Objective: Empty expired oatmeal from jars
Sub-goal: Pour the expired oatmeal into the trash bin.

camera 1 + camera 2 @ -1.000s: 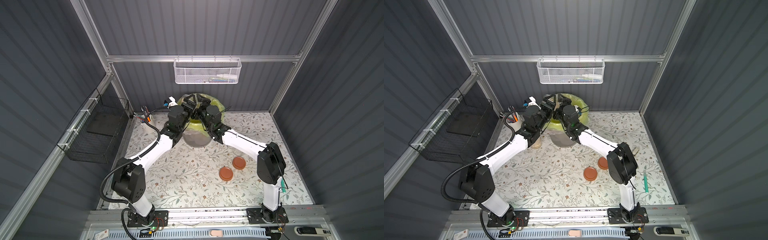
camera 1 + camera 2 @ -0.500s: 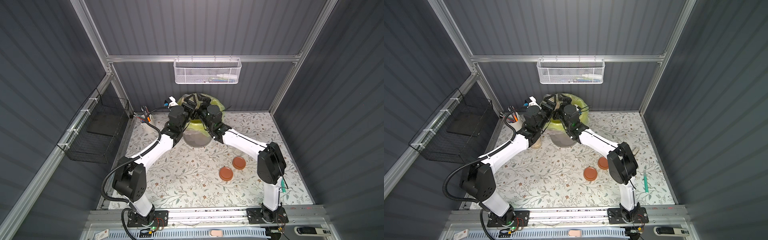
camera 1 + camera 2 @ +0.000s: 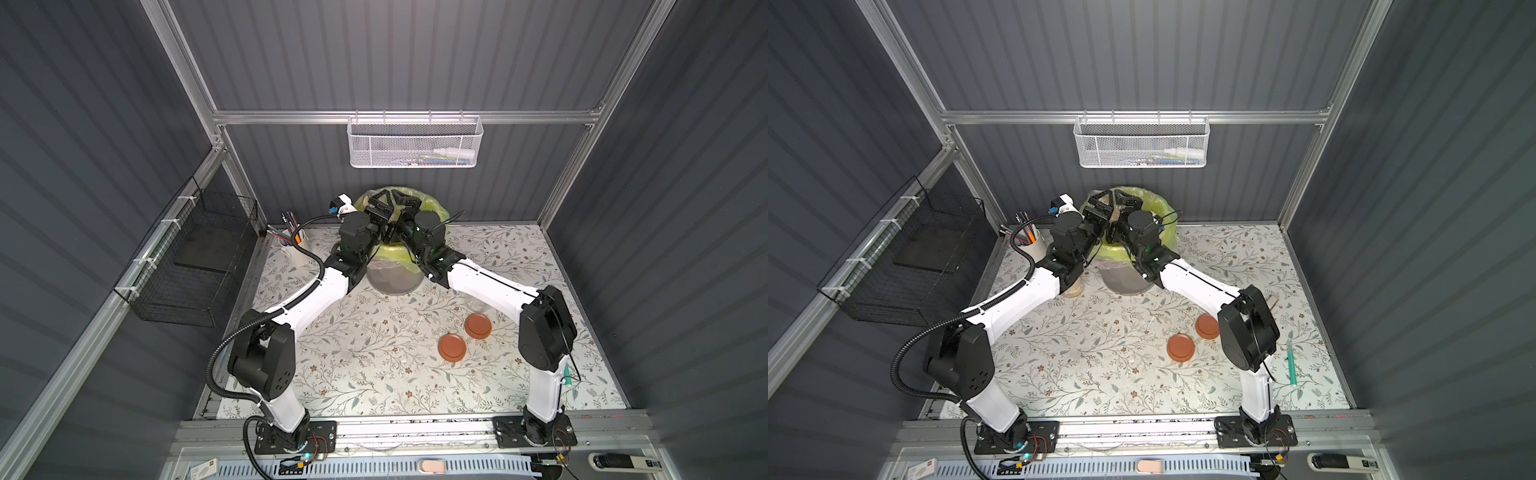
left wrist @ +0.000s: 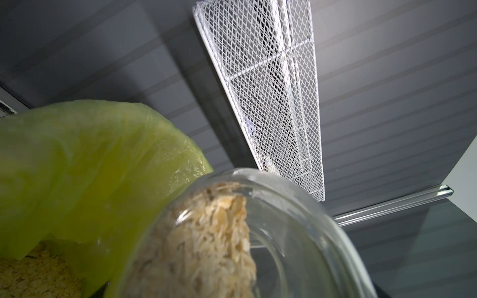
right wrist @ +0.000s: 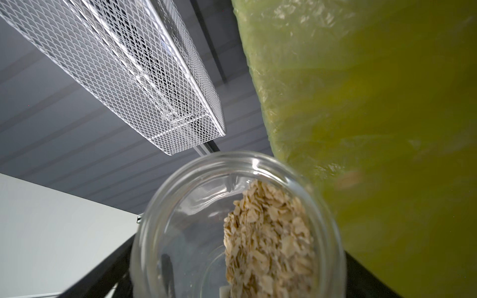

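Scant shift: left tool tight on oatmeal (image 4: 206,245) jar, right tool open over bin (image 3: 392,278)

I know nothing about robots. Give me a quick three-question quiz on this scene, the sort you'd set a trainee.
1. True or false: the left jar and the right jar are both empty.
2. How many brown lids lie on the table? A one, B two, C three.
3. Fill in: the bin has a bag coloured ___.
Key: 1 false, oatmeal shows in each; 2 B; 3 yellow-green.
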Robot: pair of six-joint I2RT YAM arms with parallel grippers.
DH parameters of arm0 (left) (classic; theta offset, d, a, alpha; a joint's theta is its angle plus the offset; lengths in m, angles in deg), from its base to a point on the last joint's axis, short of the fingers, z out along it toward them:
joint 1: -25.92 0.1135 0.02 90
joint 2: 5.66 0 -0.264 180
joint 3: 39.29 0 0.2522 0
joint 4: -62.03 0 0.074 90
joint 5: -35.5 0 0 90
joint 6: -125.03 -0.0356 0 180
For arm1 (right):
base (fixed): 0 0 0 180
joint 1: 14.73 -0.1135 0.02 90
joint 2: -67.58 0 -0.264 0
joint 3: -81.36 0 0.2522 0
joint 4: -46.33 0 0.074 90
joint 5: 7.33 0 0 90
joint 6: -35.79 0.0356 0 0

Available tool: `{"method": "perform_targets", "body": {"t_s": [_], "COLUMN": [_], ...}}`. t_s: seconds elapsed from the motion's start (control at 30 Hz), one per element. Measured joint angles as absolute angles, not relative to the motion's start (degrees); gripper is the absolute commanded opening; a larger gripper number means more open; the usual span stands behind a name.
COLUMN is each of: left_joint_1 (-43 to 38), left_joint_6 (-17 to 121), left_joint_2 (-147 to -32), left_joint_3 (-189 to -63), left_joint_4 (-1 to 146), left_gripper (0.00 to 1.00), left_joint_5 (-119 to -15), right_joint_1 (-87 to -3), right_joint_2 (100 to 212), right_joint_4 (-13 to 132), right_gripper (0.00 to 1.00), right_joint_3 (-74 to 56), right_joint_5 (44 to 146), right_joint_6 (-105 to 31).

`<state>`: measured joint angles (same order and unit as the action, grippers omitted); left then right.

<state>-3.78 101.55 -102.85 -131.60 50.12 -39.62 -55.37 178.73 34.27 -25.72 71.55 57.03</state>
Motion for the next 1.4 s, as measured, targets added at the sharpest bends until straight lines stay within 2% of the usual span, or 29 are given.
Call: {"method": "perform_targets", "body": {"t_s": [0.5, 1.4], "left_joint_1": [-3.67, -3.62], "left_joint_6": [101.04, 95.78], "left_joint_2": [-103.63, -104.29], "left_joint_3": [-132.63, -132.73], "left_joint_4": [48.76, 47.69], "left_gripper": [0.26, 0.27], "left_joint_5": [-39.29, -39.23], "right_joint_1": [-55.08, -51.87], "right_joint_2": [176.96, 166.8], "right_joint_4": [35.86, 41.33], "right_gripper": [0.99, 0.98], "right_joint_3": [-25.72, -20.36], "right_joint_5": [74.4, 79.55], "right_joint_6": [56.75, 55.24]}}
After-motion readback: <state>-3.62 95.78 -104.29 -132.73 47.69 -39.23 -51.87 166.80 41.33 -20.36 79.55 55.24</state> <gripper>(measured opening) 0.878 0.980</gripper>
